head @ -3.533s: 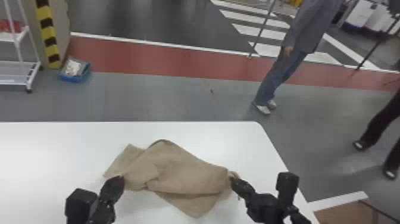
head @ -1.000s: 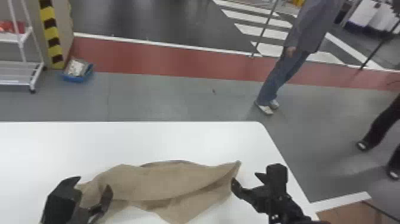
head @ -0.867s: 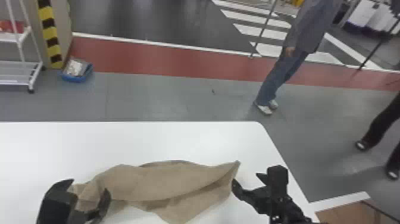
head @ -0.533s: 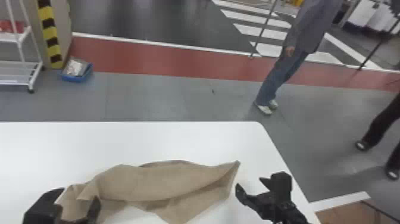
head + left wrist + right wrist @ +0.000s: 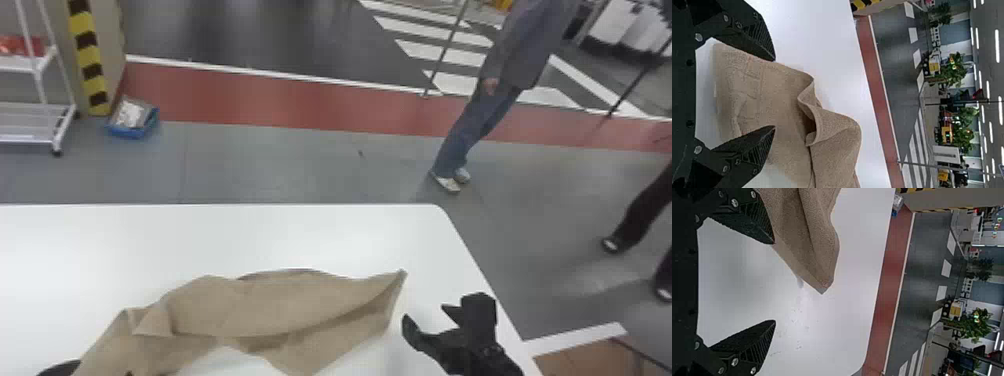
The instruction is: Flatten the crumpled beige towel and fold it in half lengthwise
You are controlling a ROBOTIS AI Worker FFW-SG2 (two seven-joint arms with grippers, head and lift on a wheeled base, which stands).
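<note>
Because the left gripper [image 5: 775, 93], wide at the head view's lower left, hangs over the towel [image 5: 280, 305], closing could pinch several folds; wide and apart, lower right, the right gripper [image 5: 425, 311] might miss the corner [image 5: 401, 274]. Pulled one-sidedly, the lower-centre crumple could skid across the table [image 5: 150, 240].

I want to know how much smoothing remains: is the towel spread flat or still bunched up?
Bunched: the towel has folds and a raised, curled edge.
</note>
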